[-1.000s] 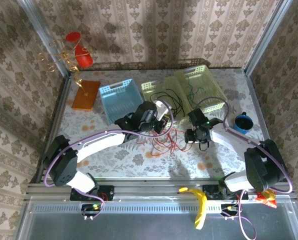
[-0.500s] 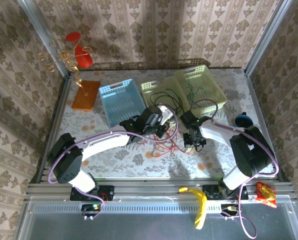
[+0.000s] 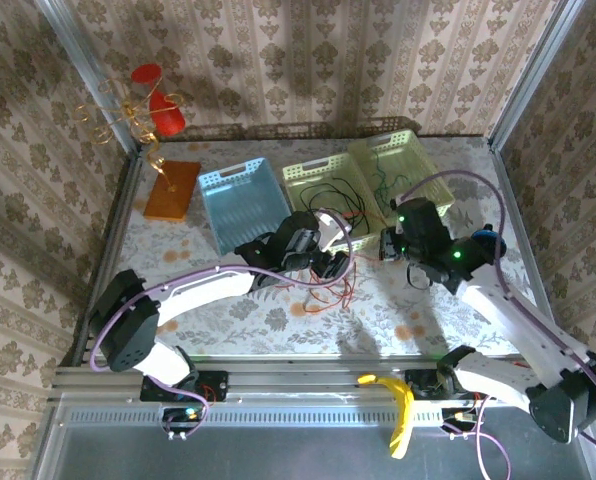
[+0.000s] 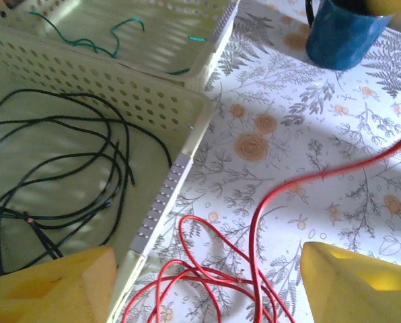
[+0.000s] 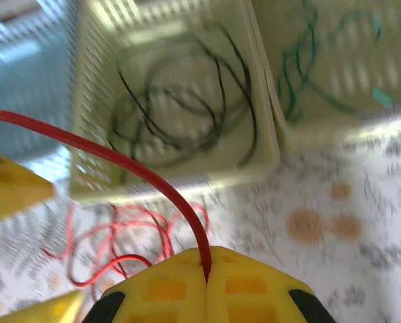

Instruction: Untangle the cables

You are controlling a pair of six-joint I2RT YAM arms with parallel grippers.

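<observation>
Red cable (image 5: 140,175) clamped in closed right claw (image 5: 207,269): draw upward slowly, easing loops beneath wide-open left claw (image 4: 204,282) past basket (image 5: 266,128).

two white arms (image 3: 203,287) with black joints, looping purple cables (image 3: 448,176), yellow jaws

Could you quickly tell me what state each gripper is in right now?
Left gripper: open, holding nothing.
Right gripper: closed on the red cable.
</observation>
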